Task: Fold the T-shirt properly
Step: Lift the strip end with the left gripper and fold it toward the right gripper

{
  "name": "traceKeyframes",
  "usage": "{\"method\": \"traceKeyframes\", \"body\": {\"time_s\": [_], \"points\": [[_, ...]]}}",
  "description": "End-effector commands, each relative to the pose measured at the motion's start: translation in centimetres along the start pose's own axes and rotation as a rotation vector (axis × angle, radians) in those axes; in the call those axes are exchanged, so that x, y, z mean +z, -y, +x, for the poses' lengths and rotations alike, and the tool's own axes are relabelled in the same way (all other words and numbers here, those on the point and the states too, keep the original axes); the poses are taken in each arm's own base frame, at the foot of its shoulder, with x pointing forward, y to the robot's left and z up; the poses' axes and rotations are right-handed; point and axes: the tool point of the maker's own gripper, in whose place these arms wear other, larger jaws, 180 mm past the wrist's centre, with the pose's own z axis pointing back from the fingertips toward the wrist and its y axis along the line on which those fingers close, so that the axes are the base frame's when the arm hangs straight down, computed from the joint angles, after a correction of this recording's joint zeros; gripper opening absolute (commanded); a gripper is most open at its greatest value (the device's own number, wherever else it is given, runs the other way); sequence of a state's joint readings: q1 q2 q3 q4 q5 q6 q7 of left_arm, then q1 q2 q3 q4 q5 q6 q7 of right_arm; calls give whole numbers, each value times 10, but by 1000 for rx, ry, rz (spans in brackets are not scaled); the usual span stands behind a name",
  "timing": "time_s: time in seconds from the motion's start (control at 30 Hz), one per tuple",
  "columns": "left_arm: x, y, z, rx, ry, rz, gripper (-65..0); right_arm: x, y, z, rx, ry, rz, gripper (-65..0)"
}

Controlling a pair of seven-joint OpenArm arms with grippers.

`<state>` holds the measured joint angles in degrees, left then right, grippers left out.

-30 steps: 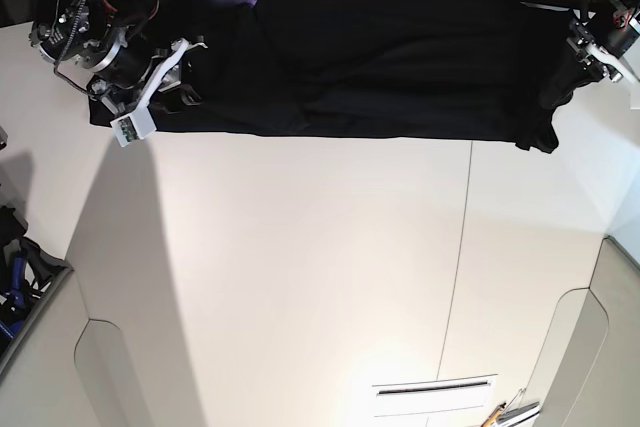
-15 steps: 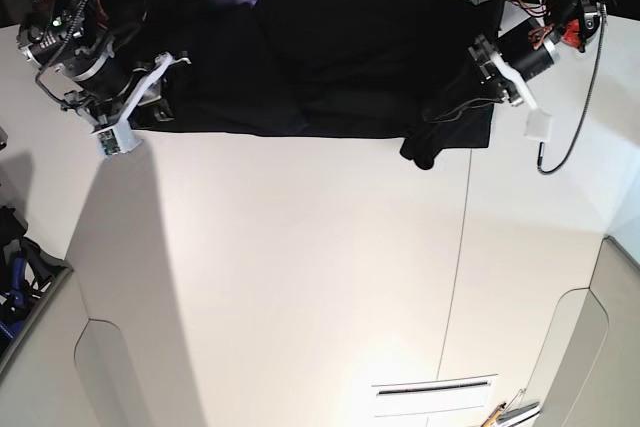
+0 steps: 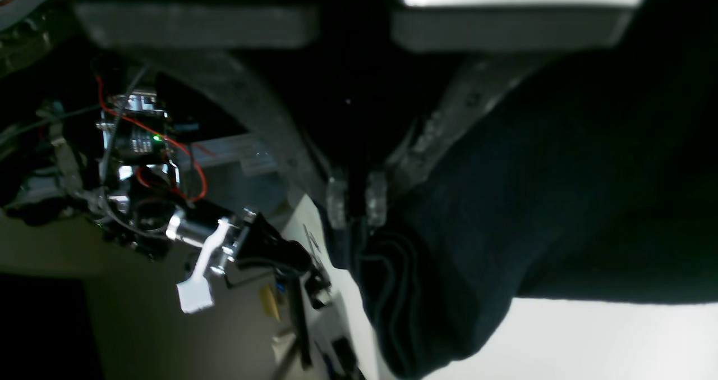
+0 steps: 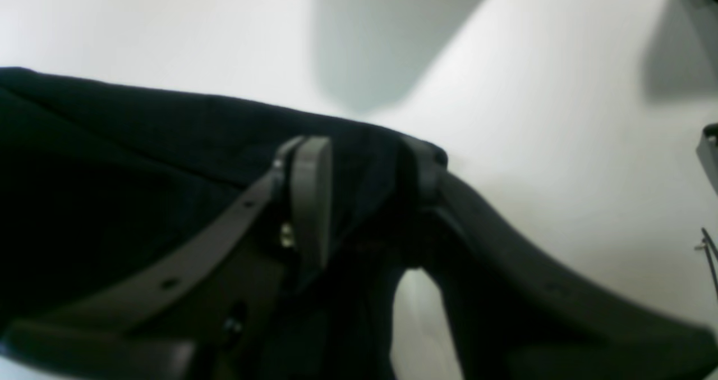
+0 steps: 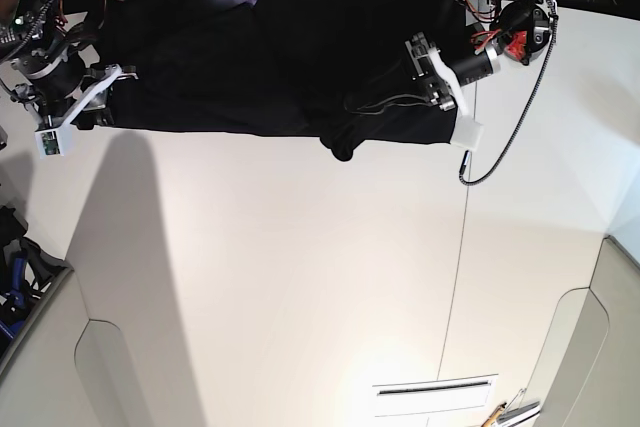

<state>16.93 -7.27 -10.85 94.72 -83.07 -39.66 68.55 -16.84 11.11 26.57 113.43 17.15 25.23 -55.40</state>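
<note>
In the left wrist view, your left end effector (image 3: 357,200) has its tips pinched together on a bunched edge of the T-shirt (image 3: 533,200). In the right wrist view, your right end effector (image 4: 364,172) is part open over the shirt, holding nothing. In the base view, the shirt lies along the far edge, one end drawn inward: I judge the fold only begun.
</note>
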Motion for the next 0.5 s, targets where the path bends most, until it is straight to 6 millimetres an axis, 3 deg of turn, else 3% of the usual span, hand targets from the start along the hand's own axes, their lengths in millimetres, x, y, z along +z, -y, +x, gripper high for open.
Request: {"method": "traceKeyframes", "body": {"time_s": [0.0, 0.2, 0.47], "points": [[-4, 11, 10, -21, 28, -44, -650, 4, 2, 12, 6, 46, -4, -448], [-15, 20, 15, -28, 40, -80, -650, 4, 2, 13, 6, 48, -4, -448], [-15, 20, 14, -27, 38, -80, -650, 4, 0, 14, -1, 55, 9, -448]]}}
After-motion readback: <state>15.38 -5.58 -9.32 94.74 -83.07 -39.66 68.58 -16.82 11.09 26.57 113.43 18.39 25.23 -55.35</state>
